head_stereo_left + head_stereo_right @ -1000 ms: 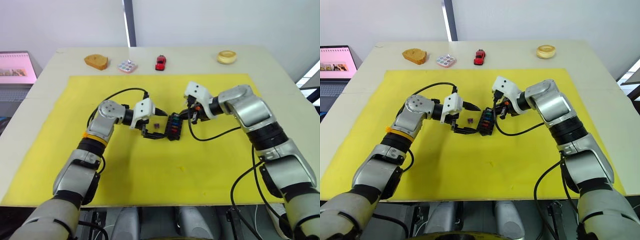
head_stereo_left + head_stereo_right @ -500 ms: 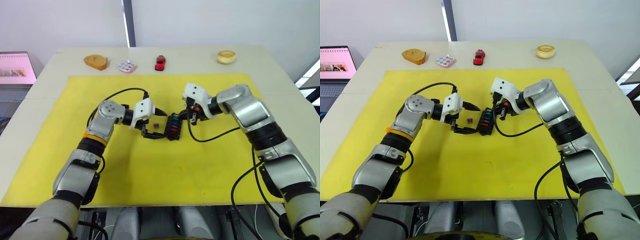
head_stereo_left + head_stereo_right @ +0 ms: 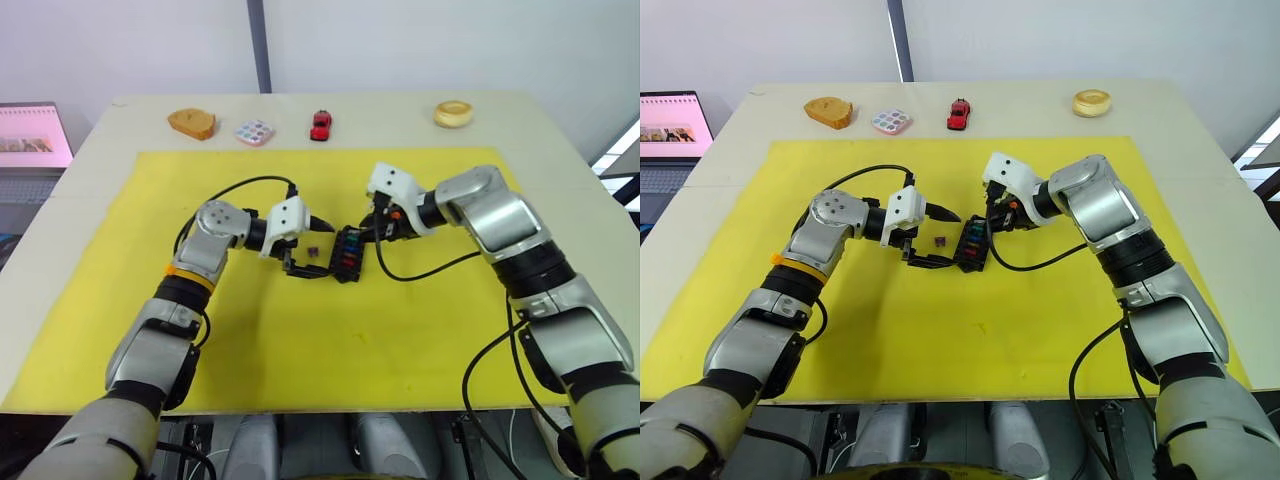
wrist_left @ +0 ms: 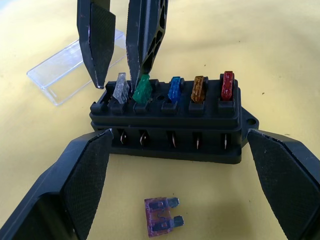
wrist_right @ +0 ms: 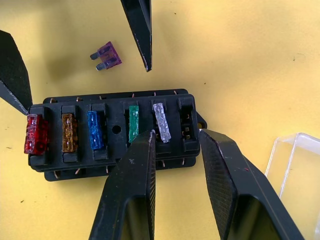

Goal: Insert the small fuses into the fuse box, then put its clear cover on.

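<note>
Fuse box: the small black rectangular plastic fuse box [image 4: 167, 125] stands on the yellow mat [image 3: 300, 340], between the two grippers.
Fuses seated: five small blade fuses stand in one row: red [image 5: 36, 133], yellow-brown [image 5: 68, 132], blue [image 5: 95, 130], green [image 5: 133, 123] and clear grey [image 5: 161, 122]. The last slot [image 5: 186, 122], at the end beside the grey one, looks empty.
Loose fuse: the small purple blade fuse [image 4: 162, 217] lies flat on the mat, just beside the long side of the box that faces the left gripper, not touching it.
Left gripper: the left gripper [image 3: 312, 262] has its two black fingers wide apart, one at each end of the box. The purple fuse lies between them, so this arm is the nearer one to it.
Right gripper: the right gripper [image 5: 175, 145] hangs over the grey-fuse end of the row, fingers a little apart, holding nothing.
Clear cover: the transparent rectangular plastic cover [image 4: 75, 67] lies on the mat on the right gripper's side of the box, near it.
Next move, as I judge: the purple fuse must be picked up, turned with its blades down, and carried over the box to the empty end slot.
</note>
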`<act>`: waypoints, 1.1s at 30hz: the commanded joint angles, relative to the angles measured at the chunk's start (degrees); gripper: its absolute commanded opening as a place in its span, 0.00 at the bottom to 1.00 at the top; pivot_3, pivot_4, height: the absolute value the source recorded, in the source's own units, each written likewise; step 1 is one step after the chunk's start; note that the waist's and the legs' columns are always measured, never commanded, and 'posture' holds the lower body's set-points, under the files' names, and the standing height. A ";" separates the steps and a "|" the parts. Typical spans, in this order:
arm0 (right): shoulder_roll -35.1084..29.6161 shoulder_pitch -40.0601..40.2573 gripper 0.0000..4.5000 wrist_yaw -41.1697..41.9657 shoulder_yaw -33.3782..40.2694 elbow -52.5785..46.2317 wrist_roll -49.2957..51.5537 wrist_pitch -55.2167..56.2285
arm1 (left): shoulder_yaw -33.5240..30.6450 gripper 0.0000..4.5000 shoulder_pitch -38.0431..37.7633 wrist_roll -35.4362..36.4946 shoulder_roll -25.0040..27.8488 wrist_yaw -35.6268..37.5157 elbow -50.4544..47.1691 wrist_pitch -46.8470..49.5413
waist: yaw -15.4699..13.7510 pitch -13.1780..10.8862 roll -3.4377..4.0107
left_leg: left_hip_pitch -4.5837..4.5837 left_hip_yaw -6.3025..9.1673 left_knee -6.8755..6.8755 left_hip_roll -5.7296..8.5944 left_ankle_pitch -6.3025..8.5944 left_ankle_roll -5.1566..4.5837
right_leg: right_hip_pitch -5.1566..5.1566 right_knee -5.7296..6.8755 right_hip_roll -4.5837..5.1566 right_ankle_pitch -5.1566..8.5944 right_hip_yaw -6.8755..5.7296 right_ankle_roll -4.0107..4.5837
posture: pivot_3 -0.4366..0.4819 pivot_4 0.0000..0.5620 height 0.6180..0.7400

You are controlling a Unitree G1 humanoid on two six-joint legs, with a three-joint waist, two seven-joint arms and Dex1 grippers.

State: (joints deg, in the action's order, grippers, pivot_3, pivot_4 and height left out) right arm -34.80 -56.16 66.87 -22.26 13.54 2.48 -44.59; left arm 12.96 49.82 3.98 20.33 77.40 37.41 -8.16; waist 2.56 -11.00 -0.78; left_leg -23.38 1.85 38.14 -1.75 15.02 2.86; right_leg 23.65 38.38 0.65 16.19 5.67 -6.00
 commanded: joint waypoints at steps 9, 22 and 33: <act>-3.14 -1.84 0.32 2.08 2.69 -6.20 2.41 -1.93 | 0.05 1.00 0.44 -0.03 0.31 -0.25 -1.44 -1.02 | 0.00 -0.02 0.02 | -0.03 0.00 -0.01 0.00 0.00 0.00 | 0.03 -0.02 0.00 0.00 0.00 0.00 | 0.48 0.27 1.00; -1.51 -2.59 0.13 -0.38 5.09 -5.29 4.49 -1.03 | 0.03 1.00 0.38 0.04 0.38 -0.31 -1.65 -0.99 | 0.01 -0.03 0.02 | -0.04 -0.01 -0.02 -0.01 0.00 0.00 | 0.05 -0.02 0.00 0.00 0.00 0.00 | 0.48 0.27 1.00; -1.00 1.07 0.00 0.00 4.80 -7.06 6.27 1.50 | -0.09 1.00 0.24 0.14 0.54 -0.36 -1.87 -0.70 | -0.01 -0.03 0.02 | -0.05 -0.01 -0.02 0.00 0.00 0.00 | 0.05 -0.02 0.00 0.00 0.00 0.00 | 0.48 0.27 1.00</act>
State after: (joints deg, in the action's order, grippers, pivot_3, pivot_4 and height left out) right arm -35.84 -54.41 66.79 -18.90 8.70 8.07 -43.96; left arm 12.97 49.82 3.94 20.55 77.19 37.41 -8.29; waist 2.55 -11.03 -0.76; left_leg -23.43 1.84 38.12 -1.75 15.02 2.86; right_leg 23.70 38.36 0.65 16.19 5.68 -6.00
